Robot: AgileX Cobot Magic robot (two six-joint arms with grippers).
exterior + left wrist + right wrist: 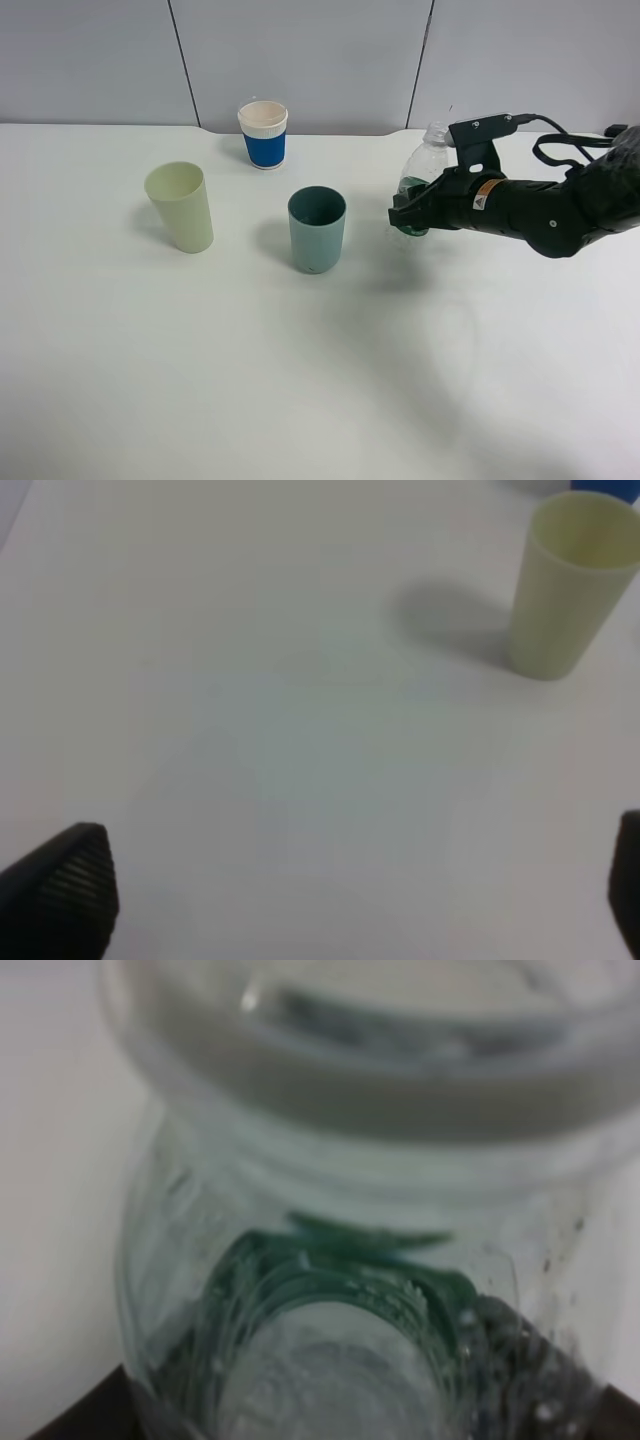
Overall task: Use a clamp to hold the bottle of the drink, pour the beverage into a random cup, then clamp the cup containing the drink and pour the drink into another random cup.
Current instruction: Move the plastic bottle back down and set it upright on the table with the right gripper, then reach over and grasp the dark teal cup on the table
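Here, a clear plastic bottle (430, 150) stands roughly upright toward the desk's far right corner, grasped around its middle by the right gripper (410, 215). A teal cup (317, 228) sits near mid-desk, a pale green cup (180, 207) is nearer the left edge, and a blue-sleeved paper cup (263, 133) is by the far edge. The left gripper (350, 890) hangs with fingers spread wide over the plain white desk (300, 380). Grey wall panels (300, 50) stand behind.

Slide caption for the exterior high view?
Right gripper holds the clear bottle upright, right of the teal cup; cream cup and blue-sleeved paper cup stand farther left.
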